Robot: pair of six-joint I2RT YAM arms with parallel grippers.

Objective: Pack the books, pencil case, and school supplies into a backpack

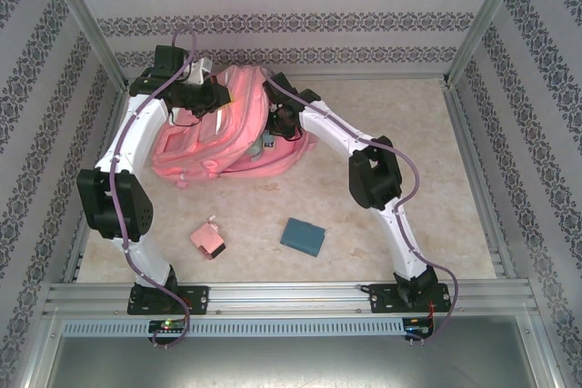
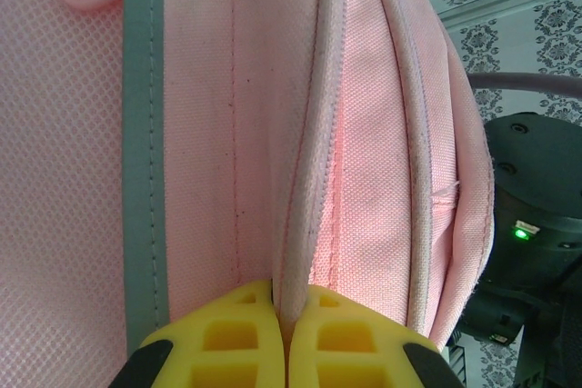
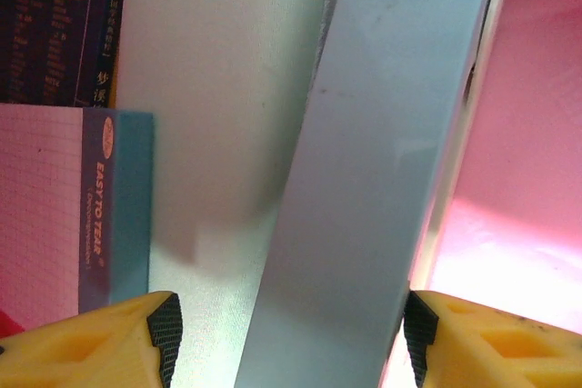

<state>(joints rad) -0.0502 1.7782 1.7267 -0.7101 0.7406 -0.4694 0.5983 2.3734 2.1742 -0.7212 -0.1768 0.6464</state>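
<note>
- right gripper (image 3: 291, 344): jaws spread, down inside the mouth of the backpack (image 3: 536, 134).
- grey-blue flat slab (image 3: 364, 161) stands tilted between the jaws. It is close to the right pad and clear of the left one, so I read it as not pinched.
- Just beside the slab: pale pencil case (image 3: 218, 106), a pad with a blue spine (image 3: 118, 215), and a dark book (image 3: 45, 15) behind them. All of these sit in the bag.
- left gripper (image 2: 289, 338): fingers pressed together, pinching the bag's piped rim. My read is that it's holding the mouth open.
- Top view: the bag lies at the far left-centre of the table (image 1: 409, 206), with both grippers on it.
- Not packed yet: pink box (image 1: 209, 240) and dark-teal block (image 1: 302, 235). They sit near the front edge, apart from each other and well apart from the bag.
- Step in hand, as I judge it: dropping off the slab.
- To do it well:
  - back the right hand out straight along the slab
  - no sideways drift, or the right pad drags the slab out
  - left pinch shouldn't let go, or the mouth folds over the hand
</note>
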